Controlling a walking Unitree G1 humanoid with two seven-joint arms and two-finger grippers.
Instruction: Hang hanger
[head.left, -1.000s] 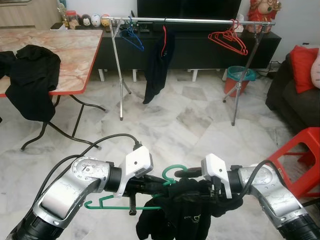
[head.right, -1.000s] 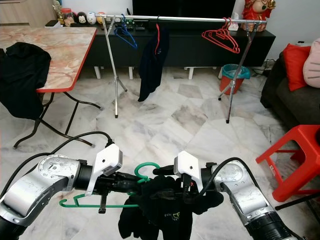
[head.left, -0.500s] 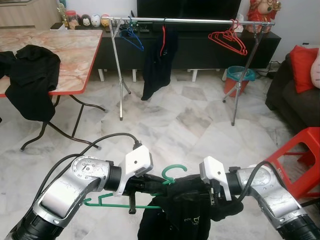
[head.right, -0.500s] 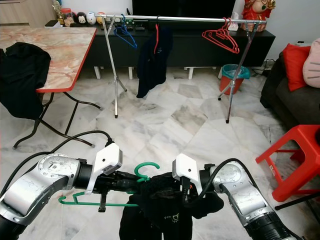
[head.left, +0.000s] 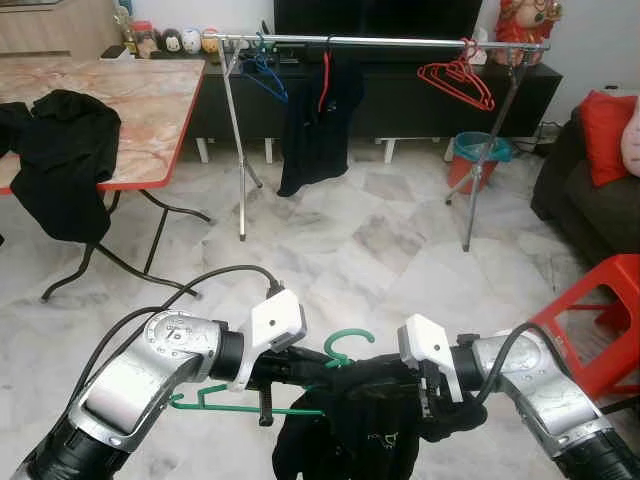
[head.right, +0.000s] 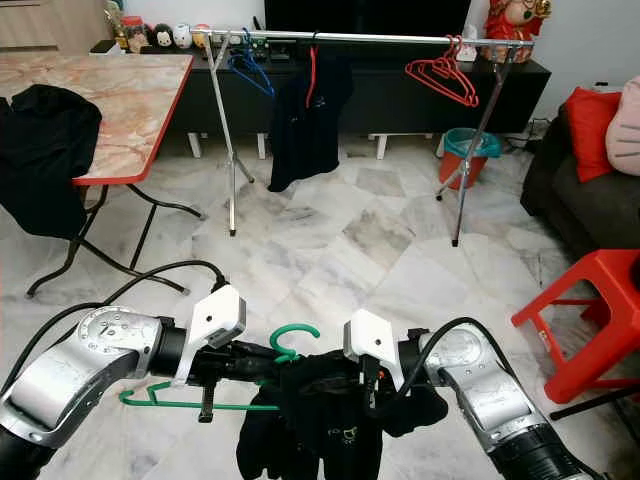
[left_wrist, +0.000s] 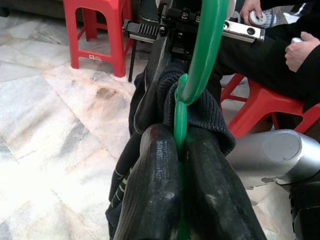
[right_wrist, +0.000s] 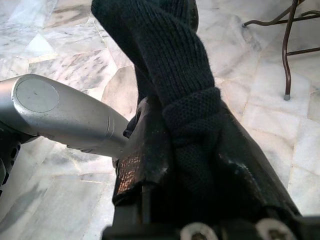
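Note:
A green hanger (head.left: 345, 345) is held low in front of me, its hook pointing up and its bar running to the left. My left gripper (left_wrist: 180, 145) is shut on the hanger's neck just under the hook. A black knit garment (head.left: 360, 430) drapes over the hanger and hangs below it. My right gripper (right_wrist: 190, 150) is shut on a bunched fold of that garment (right_wrist: 165, 55), close beside the left gripper. The metal clothes rail (head.left: 400, 42) stands across the room, far ahead of both grippers.
On the rail hang a blue hanger (head.left: 265, 75), a dark garment (head.left: 315, 120) on a red hanger, and red hangers (head.left: 455, 80). A table (head.left: 110, 100) with black clothing (head.left: 60, 165) is left. A red stool (head.left: 600, 310) and sofa (head.left: 585, 190) are right. A seated person (left_wrist: 280, 45) is nearby.
The dark garment on the rail has swung and turned. My left gripper has kept its hold, my right gripper has closed on the black garment, and the black garment now hangs a little lower beneath the hanger.

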